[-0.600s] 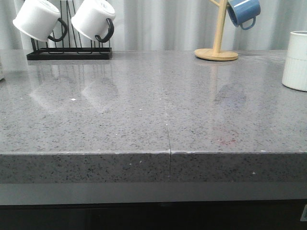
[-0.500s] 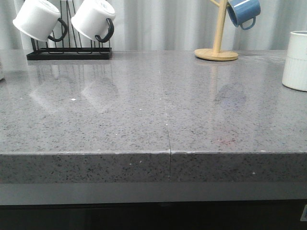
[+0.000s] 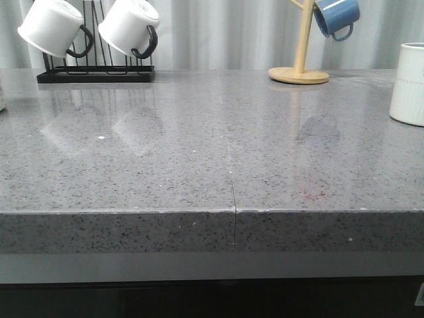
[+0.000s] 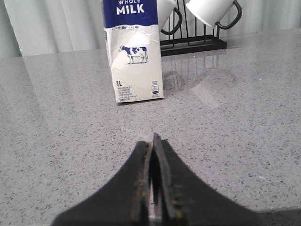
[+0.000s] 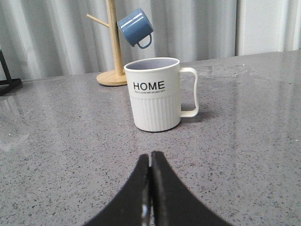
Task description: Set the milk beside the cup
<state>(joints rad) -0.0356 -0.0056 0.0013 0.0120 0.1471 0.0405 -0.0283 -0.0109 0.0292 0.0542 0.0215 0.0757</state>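
The milk carton (image 4: pixel 134 56), white with a blue top and a cow picture, stands upright on the grey counter in the left wrist view, only a sliver of it at the far left of the front view. My left gripper (image 4: pixel 153 140) is shut and empty, well short of the carton. The white ribbed HOME cup (image 5: pixel 155 94) stands upright in the right wrist view, its handle to the right; its edge shows at the far right of the front view (image 3: pixel 409 85). My right gripper (image 5: pixel 150 155) is shut and empty, short of the cup. Neither gripper shows in the front view.
A black rack (image 3: pixel 96 74) with two white enamel mugs (image 3: pixel 126 28) stands at the back left, just behind the carton (image 4: pixel 193 44). A wooden mug tree (image 3: pixel 299 69) with a blue mug (image 3: pixel 336 16) stands at the back right, behind the cup (image 5: pixel 113 70). The counter's front edge (image 3: pixel 232 215) is near.
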